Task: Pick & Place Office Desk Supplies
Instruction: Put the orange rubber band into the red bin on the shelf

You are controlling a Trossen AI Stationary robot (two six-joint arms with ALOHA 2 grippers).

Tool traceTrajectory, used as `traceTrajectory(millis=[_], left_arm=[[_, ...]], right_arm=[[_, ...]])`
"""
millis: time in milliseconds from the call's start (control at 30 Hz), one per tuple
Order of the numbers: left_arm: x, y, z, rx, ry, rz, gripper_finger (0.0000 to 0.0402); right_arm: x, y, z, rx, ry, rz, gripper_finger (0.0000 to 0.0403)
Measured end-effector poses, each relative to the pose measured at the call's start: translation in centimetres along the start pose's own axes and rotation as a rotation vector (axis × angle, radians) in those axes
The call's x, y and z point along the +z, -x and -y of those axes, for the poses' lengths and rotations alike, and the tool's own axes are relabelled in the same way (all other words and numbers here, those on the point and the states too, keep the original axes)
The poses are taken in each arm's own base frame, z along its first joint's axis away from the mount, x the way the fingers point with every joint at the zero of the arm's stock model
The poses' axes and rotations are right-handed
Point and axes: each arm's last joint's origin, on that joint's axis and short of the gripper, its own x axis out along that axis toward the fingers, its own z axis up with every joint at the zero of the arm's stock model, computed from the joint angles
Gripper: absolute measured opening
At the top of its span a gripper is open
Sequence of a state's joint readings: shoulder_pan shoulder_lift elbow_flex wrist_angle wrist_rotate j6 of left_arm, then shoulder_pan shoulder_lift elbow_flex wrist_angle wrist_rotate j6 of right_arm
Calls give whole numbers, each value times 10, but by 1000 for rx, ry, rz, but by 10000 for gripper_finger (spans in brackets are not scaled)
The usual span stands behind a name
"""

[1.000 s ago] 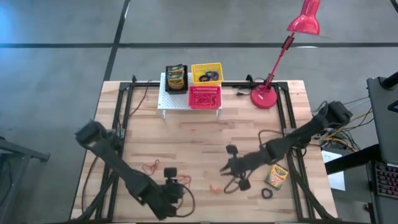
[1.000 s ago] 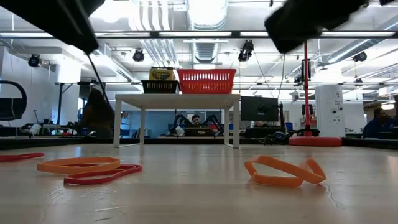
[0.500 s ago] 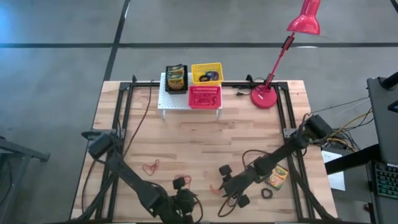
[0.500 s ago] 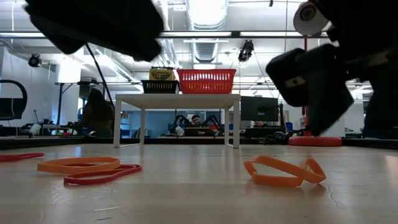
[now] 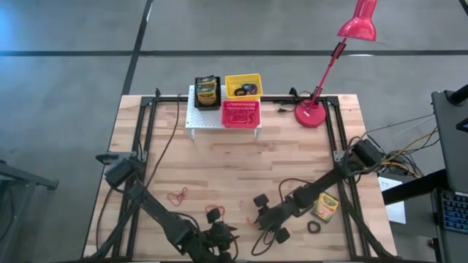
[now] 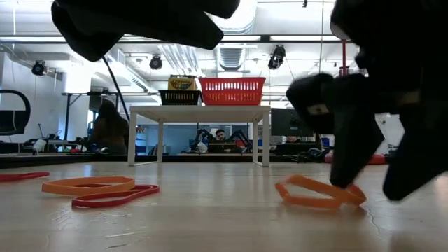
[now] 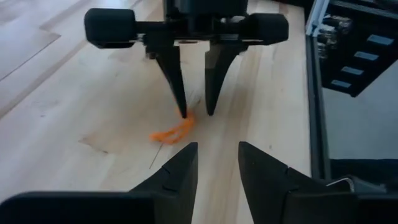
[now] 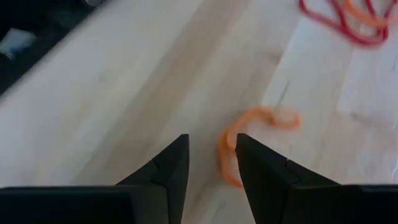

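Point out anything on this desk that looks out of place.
Elastic loops lie loose on the table instead of in the baskets: an orange loop under the right hand, a red-and-orange pair, and a black loop beside the crayon box.

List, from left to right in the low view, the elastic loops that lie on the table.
Red loop at the edge → orange loop → red loop → orange loop under the dark pincer.

Bright, even light falls from ceiling strip lights [image 6: 231,14], which glare white in the low view. The pale desk [image 5: 241,168] shows only faint shadows. The right claw [image 6: 371,168] looms near the low camera as a dark, unfocused mass; the right wrist view is smeared, its orange loop [image 8: 249,140] soft-edged
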State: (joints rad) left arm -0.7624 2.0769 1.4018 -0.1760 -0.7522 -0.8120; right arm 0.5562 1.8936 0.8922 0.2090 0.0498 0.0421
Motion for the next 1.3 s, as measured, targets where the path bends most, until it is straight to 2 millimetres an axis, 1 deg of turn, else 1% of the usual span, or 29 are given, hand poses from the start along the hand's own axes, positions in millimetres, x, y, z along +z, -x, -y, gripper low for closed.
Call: traceTrajectory(millis=[167, 233, 367, 467, 533, 600, 667, 733, 867, 933, 1033, 1100, 1167, 1233, 1300], left_arm=[[0, 0, 0, 2, 3, 5, 119], [0, 0, 0, 0, 6, 7, 119], [1, -1, 0, 0, 11, 13, 119], [1, -1, 0, -1, 14, 16, 119], [1, -1, 0, 1, 13, 17, 119], [1, -1, 0, 3, 10, 15, 119], [1, -1, -1, 11, 6, 15, 119], [1, -2, -2, 24, 0, 16, 119], [4, -4, -8, 53, 11, 4, 119], [8, 0, -14, 83, 13, -18, 120], [19, 15, -25, 138, 15, -50, 120], [24, 25, -34, 187, 9, -73, 120], [28, 36, -44, 245, -3, -85, 120], [29, 43, -53, 288, -6, -78, 120], [27, 47, -61, 310, -8, -66, 120]], right_arm=[[-6, -9, 4, 3, 7, -7, 104], [-6, -9, 3, 12, 8, -1, 83], [-4, -5, 4, 11, 14, 1, 22], [2, 7, 6, -46, 23, 8, 14], [10, 23, 11, -124, 37, 12, 11], [20, 42, 20, -213, 35, 21, 9], [29, 63, 35, -293, 9, 26, 9], [40, 89, 55, -358, -39, 72, 9], [54, 142, 106, -496, -192, 193, 9], [58, 166, 132, -535, -258, 254, 9], [59, 197, 171, -558, -326, 318, 9], [57, 210, 194, -566, -362, 347, 9], [54, 218, 216, -569, -397, 352, 9], [49, 221, 235, -567, -442, 316, 9], [49, 222, 252, -559, -476, 278, 9]])
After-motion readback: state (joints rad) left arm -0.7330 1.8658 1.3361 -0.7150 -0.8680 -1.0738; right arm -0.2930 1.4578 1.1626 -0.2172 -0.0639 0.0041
